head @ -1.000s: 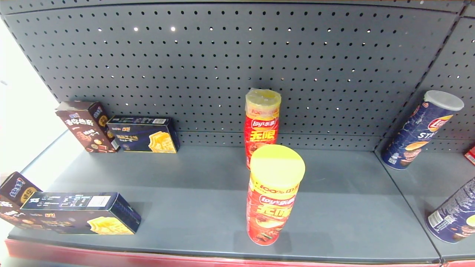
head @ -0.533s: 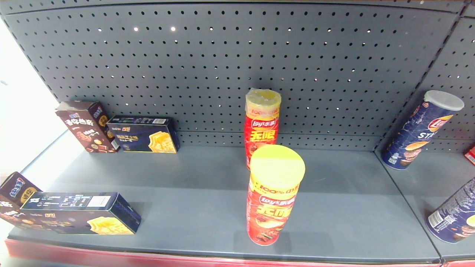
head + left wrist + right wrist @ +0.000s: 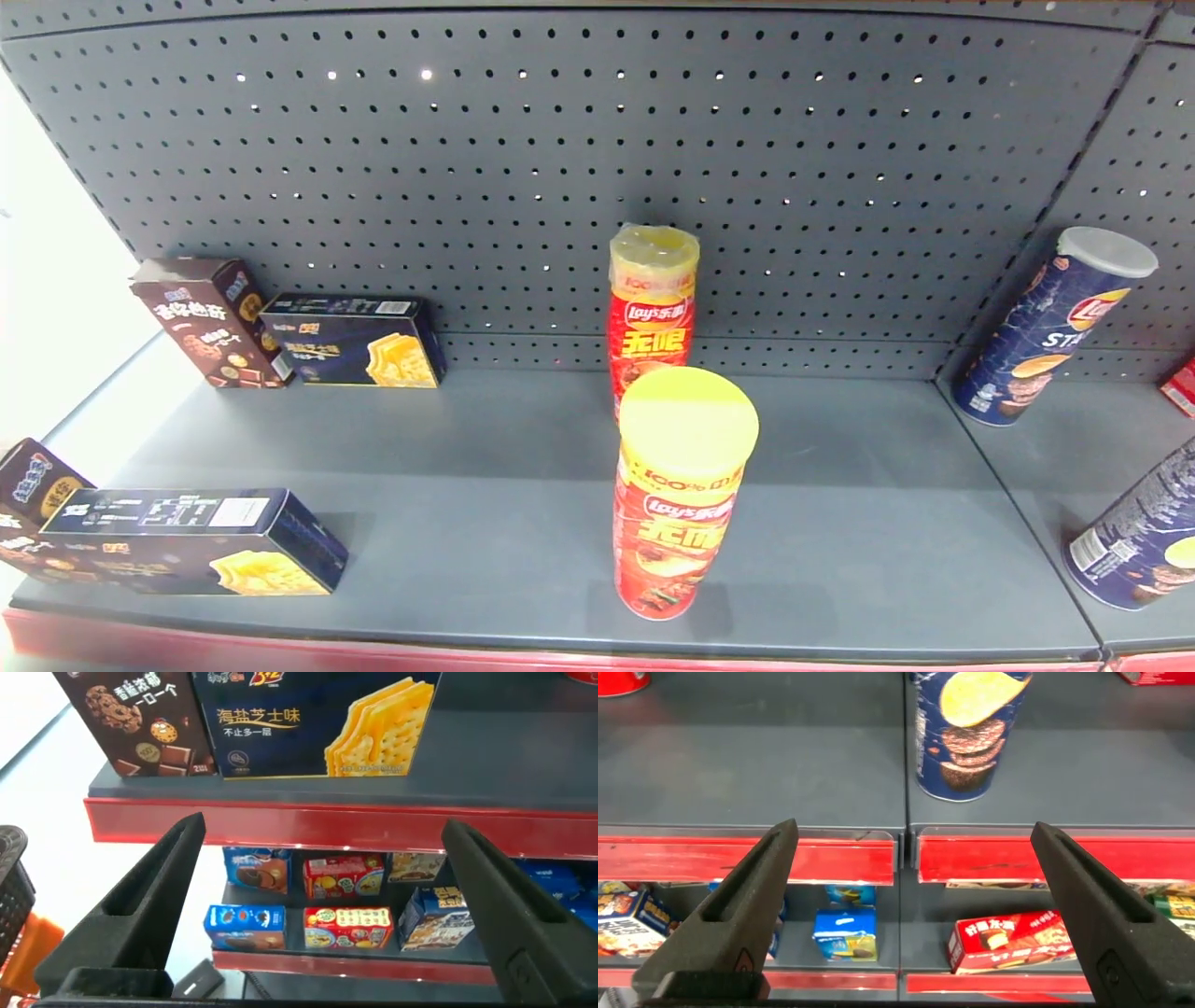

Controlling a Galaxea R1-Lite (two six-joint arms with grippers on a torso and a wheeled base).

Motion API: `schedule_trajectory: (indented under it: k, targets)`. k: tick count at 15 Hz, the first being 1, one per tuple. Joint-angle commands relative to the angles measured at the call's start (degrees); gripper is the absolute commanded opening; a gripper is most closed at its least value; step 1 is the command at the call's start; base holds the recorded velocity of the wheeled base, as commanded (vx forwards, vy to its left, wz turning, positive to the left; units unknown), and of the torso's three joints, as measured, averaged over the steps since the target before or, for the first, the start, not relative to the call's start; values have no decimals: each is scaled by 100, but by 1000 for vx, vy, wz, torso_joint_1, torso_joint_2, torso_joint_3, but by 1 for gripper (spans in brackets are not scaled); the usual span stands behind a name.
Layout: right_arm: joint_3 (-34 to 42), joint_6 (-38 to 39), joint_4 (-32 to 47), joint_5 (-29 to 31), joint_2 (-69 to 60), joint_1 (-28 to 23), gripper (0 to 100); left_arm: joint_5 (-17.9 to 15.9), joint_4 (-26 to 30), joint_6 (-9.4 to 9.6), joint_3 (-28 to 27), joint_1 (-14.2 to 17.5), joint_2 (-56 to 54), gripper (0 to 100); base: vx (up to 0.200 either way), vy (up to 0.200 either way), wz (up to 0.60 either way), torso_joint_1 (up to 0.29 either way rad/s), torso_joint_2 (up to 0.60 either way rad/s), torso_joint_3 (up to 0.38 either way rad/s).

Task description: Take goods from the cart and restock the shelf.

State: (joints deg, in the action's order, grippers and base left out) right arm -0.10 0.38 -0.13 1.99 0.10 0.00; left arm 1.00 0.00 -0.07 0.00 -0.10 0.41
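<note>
My left gripper (image 3: 322, 826): jaws wide apart, empty, level with the shelf's red lip (image 3: 392, 821). My right gripper (image 3: 913, 829): likewise spread and empty, below a blue can (image 3: 966, 737).

On the shelf (image 3: 887, 523), the front red can (image 3: 683, 495) stands upright near the front edge, long axis vertical, yellow lid up. Bare deck on both sides. A cracker box (image 3: 187, 541) lies lengthwise at front left. The second red can (image 3: 652, 308) stands upright behind, by the pegboard (image 3: 560, 168).

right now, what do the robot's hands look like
The left hand and right hand look alike: each has two matte black, wedge-shaped fingers that taper to blunt tips, one with a recessed slot, the other with a small round hole near its base.
</note>
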Motion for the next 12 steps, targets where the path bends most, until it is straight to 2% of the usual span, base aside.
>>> schedule_trajectory:
  k: [1,11,12]
  targets:
    - [1,-3,-4,3,8,0,100,14,0,-1,0,1,11,100,0,0,0,0,0,0]
    - [1,-3,-4,3,8,0,100,41,9,7,0,1,11,100,0,0,0,0,0,0]
    - [1,-3,-4,3,8,0,100,41,0,-1,0,1,11,100,0,200,0,2,7,7]
